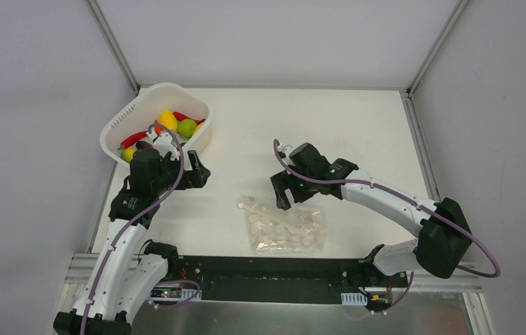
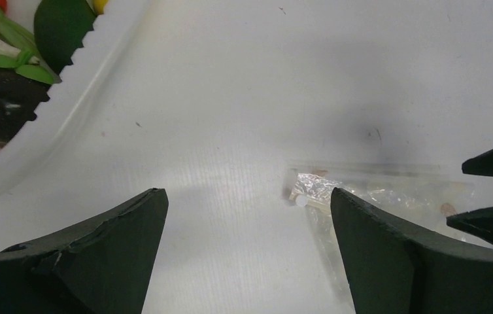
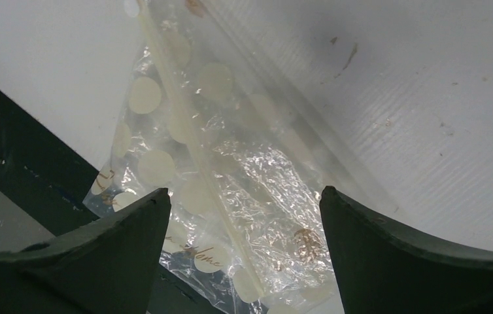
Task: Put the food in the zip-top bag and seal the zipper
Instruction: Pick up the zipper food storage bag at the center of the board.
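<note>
Left gripper (image 1: 195,172) sits at left-centre of the overhead view, just below the white oval plastic tub (image 1: 170,87), jaws spread wide, holding nothing, touching nothing I can see. Right gripper (image 1: 283,192) hangs at centre, just above-right of the clear polka-dotted zip-top bag (image 1: 284,225), jaws also wide, nothing between them. The bag lies flat on the white table (image 1: 330,125), lower centre of the frame, close to the black base strip (image 1: 267,279), well apart from the tub. Toy food is all in the tub: yellow piece (image 1: 168,120), green round piece (image 1: 187,128), red pepper-like piece (image 1: 134,137). The left wrist view adds the tub's scalloped rim (image 2: 67,111) at upper left with a green leaf (image 2: 61,26) and a dark purple piece (image 2: 2,104) inside. It also shows the bag's corner (image 2: 361,193) at right-centre with the thin clear zipper strip (image 2: 361,168) along its far edge, and two dark pointed tips (image 2: 492,160) at the right edge. The right wrist view looks straight down on the crinkled bag (image 3: 231,163) between its own fingers (image 3: 100,255), white dots clear, the bag's lower end over the black strip (image 3: 21,170). The fingertips do not touch the plastic; whether the zipper is pressed closed cannot be told.
</note>
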You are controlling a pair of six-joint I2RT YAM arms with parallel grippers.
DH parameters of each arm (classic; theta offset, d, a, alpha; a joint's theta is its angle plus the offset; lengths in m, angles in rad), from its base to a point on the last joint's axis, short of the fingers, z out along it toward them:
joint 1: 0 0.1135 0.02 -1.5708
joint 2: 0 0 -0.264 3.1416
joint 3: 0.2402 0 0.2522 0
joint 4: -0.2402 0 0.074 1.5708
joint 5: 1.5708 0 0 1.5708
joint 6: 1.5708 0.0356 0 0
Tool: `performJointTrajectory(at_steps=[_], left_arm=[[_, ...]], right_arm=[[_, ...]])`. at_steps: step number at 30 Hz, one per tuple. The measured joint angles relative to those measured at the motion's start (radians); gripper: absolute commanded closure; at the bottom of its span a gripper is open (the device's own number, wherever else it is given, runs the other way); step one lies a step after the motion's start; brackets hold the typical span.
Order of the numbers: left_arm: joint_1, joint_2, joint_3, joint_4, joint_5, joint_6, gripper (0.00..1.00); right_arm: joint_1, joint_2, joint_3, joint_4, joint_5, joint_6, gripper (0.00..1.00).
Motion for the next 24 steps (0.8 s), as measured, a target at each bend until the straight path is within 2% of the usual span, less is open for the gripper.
performJointTrajectory(at_steps=[4,7,11,16,18,24], left_arm=[[0.000,0.009,0.036,0.035,-0.087,0.055,0.00],[0.000,0.045,0.063,0.124,-0.193,0.111,0.00],[0.000,0.190,0.118,0.222,-0.326,0.196,0.00],[0.000,0.480,0.283,0.180,-0.343,0.272,0.00],[0.000,0.549,0.311,0.149,-0.330,0.281,0.00],[0.000,0.605,0.312,0.066,-0.299,0.294,0.00]], right_arm=[[0.033,-0.001,-0.001,0.011,-0.065,-0.023,0.12],[0.071,-0.001,-0.001,0.014,-0.097,-0.039,0.11],[0.105,-0.002,-0.009,0.013,-0.120,-0.058,0.08],[0.130,0.002,-0.009,0.010,-0.127,-0.068,0.08],[0.134,0.008,-0.010,0.010,-0.135,-0.070,0.09],[0.141,0.053,-0.033,0.018,-0.148,-0.080,0.06]])
